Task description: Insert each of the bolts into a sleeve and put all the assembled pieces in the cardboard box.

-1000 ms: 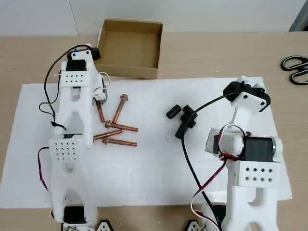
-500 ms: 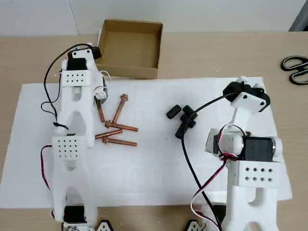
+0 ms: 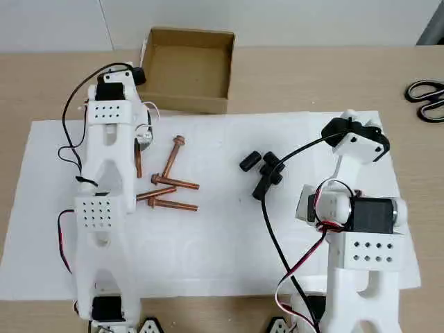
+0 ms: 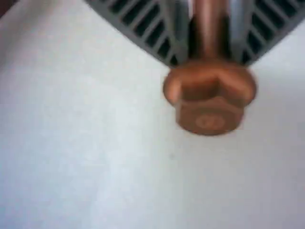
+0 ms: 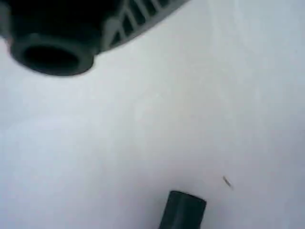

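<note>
Left claw [image 4: 209,40] clamped on bolt [image 4: 209,98], pointing down; right claw [image 5: 71,28] gripping sleeve [image 5: 52,55].

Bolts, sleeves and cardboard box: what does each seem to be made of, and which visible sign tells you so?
Bolts: metal with a copper-coloured, faintly glossy finish, perhaps plated; the head is a flanged hexagon. Sleeves: matt black, plastic or rubber; the look leaves it open. Cardboard box: dull brown cardboard with folded walls.
</note>
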Motion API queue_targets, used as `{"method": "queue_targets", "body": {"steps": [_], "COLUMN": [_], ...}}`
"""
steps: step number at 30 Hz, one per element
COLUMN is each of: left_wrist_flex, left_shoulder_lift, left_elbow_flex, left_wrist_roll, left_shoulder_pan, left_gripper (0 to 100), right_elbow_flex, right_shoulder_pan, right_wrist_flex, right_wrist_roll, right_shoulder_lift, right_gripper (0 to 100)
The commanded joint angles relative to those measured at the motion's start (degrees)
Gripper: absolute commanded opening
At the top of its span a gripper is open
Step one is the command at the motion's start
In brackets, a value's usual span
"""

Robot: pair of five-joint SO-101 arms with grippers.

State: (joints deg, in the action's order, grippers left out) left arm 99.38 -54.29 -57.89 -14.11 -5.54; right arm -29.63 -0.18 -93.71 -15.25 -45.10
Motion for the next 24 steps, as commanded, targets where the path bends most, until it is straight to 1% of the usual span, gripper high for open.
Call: {"method": "queue_targets", "body": {"steps": [1, 4, 9, 13, 24], "left_wrist_flex": [1.1, 1.1, 1.1, 1.1, 1.1], "left_shoulder_lift": [13.1, 21.7, 34.2, 41.8, 63.2], "left_elbow_flex": [-0.5, 2.3, 10.9, 17.0, 28.3], "left_wrist_roll": [0.4, 0.4, 0.4, 0.4, 0.4], "left_shoulder_pan": [2.0, 4.5, 8.3, 8.3, 8.3], "left_gripper": [0, 0, 0, 0, 0], "right_elbow_flex": [0.3, 0.4, 0.5, 0.5, 0.6], "right_shoulder_pan": [0.3, 0.3, 0.3, 0.3, 0.2], "right_wrist_flex": [0.3, 0.3, 0.3, 0.3, 0.2], "right_wrist_roll": [0.3, 0.2, 0.2, 0.2, 0.2], "right_shoulder_lift": [-0.9, -1.0, -1.0, -1.0, -2.4], "right_gripper": [0.3, 0.3, 0.3, 0.3, 0.2]}}
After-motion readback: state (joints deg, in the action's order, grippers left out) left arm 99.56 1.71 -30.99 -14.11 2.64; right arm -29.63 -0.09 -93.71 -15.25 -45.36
